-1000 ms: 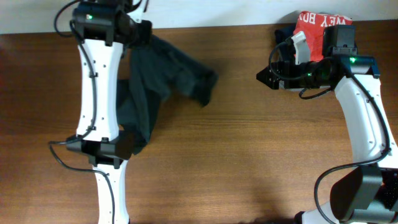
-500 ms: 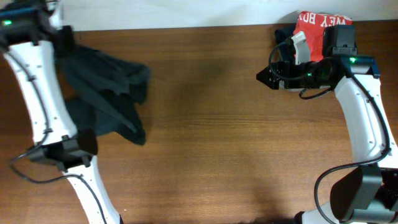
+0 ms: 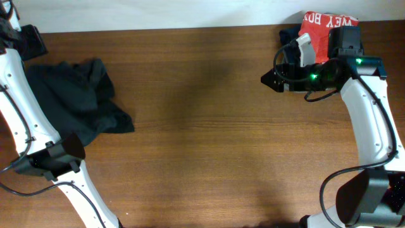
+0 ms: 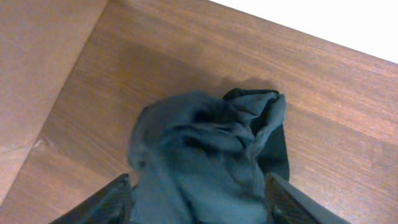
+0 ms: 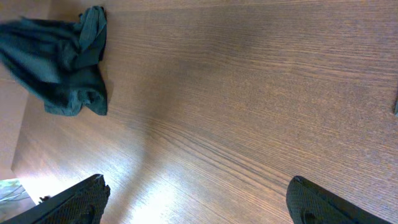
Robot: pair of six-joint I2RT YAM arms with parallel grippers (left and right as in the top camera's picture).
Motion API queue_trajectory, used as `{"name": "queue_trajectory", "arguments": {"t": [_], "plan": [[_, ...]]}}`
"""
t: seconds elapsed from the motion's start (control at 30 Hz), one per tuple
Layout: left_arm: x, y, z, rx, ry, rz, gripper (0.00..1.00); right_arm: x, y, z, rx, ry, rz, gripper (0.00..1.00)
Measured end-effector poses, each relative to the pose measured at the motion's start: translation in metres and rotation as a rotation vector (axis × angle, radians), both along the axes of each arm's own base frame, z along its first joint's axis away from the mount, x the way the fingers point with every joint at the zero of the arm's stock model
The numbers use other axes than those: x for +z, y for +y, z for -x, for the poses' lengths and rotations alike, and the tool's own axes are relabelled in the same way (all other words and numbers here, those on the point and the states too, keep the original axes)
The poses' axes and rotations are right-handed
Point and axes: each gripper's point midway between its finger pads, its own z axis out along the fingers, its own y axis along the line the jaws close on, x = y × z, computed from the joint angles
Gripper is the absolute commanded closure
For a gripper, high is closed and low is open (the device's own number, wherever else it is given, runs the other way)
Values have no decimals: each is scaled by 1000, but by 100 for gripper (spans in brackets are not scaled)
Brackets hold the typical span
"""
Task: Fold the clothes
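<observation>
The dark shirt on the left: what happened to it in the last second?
The left gripper carried the dark T-shirt leftward across the table, then opened its jaws; the shirt now lies crumpled near the left edge. The right gripper, open, and the red white-lettered item stayed put.

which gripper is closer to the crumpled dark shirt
The left gripper: it hangs right over the shirt, while the right gripper is far across from it.
</observation>
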Motion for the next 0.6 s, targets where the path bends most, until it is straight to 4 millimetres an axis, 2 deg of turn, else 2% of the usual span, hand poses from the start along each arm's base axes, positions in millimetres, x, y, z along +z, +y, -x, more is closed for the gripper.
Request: {"name": "queue_trajectory", "arguments": {"t": [0.13,0.23,0.33,0.4,0.5,0.6], "plan": [[-4,-6,3,-14,17,27,30,0,0,0,0,3,0,4],[-15,-16,18,-26,90,78,34,0,0,1,-1,6,-1,4],[-24,-22,20,-38,119,113,34,-1,0,2,0,13,-1,4],[-40,-24,22,-34,164,148,35,-1,0,3,0,16,-2,4],[-74,-28,28,-22,270,204,36,-2,0,4,0,20,-2,4],[-104,-26,25,-10,325,223,36,-3,-1,4,-3,21,5,4]]}}
